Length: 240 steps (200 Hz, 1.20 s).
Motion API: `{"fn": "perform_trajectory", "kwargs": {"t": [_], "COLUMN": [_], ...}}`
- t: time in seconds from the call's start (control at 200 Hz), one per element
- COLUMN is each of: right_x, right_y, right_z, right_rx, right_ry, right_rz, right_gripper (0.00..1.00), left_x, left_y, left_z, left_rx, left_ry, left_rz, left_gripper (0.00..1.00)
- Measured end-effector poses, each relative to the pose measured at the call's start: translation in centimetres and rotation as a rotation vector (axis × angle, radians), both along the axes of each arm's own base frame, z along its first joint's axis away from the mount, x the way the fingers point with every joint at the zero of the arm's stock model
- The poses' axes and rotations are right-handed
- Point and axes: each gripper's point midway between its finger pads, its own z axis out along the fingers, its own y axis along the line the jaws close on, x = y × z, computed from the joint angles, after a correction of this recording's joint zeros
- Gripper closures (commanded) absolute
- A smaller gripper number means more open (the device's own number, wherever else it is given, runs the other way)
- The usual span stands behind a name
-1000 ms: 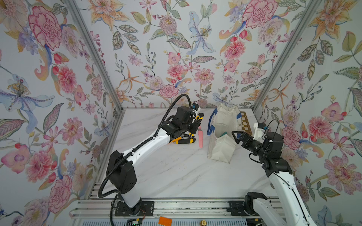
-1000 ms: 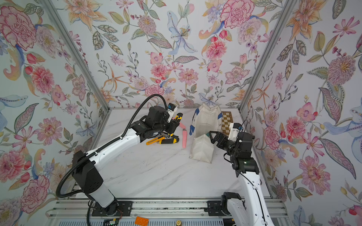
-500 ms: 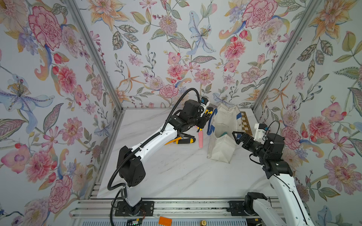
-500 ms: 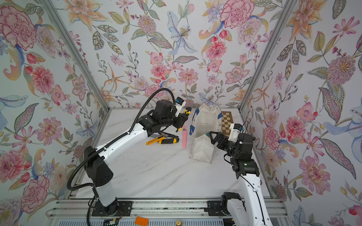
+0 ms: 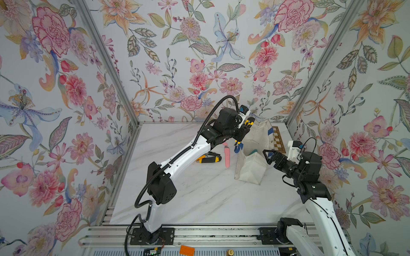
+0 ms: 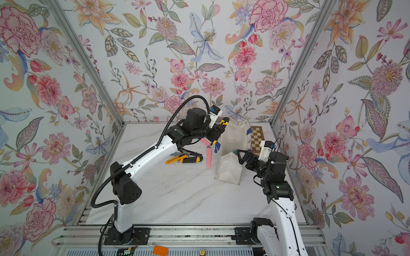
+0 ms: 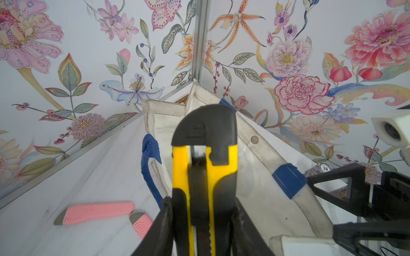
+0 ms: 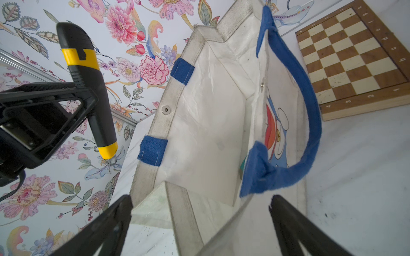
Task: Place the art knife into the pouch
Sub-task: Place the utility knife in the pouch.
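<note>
While clamped mid-body between the narrowed jaws of the left gripper (image 7: 200, 221), the yellow-black art knife (image 7: 204, 159) hangs above the table (image 5: 199, 199), just beside the open mouth of the pouch (image 8: 199, 133) and outside its rim. The pouch stands upright, white with blue straps. The right gripper (image 8: 200, 199) has its jaws spread wide at the pouch's near end and holds nothing. Two pink knives (image 7: 95, 212) and a spare yellow-black knife (image 6: 184, 158) lie beside the pouch. A chequered board (image 8: 355, 59) lies on its far side.

Tally of things on and over the table (image 5: 199, 199)
One white bag (image 8: 206, 124); one chessboard (image 8: 352, 59); two pink knives (image 7: 95, 211); one yellow-and-black knife (image 7: 204, 155) in the air; more yellow-and-black cutters (image 6: 184, 158) lying flat, one or two, too overlapped to count.
</note>
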Motion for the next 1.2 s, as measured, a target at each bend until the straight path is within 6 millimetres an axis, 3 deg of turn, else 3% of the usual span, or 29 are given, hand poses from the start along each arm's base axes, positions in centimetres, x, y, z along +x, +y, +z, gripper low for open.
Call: {"fn": "perform_trajectory", "kwargs": {"t": [0.555,0.746,1.201], "right_x": [-0.3,-0.5,-0.6], "right_y": [0.0,0.0,-0.2], "right_z": [0.3,-0.1,-1.0], "right_rx": [-0.006,-0.008,-0.013], "right_ry": [-0.017,-0.013,0.007], "right_rz": [0.0,0.0,-0.002], "right_gripper": [0.01,0.01,0.01], "left_x": [-1.5,-1.3,-1.2], "left_y": [-5.5,-5.9,-6.4], "left_z": [-2.3,-3.2,-2.8], "left_rx": [-0.045,-0.042,-0.055], "left_ry": [0.066,0.081,0.077], "left_rz": [-0.154,-0.157,-0.165], "left_gripper": [0.88,0.88,0.87]}}
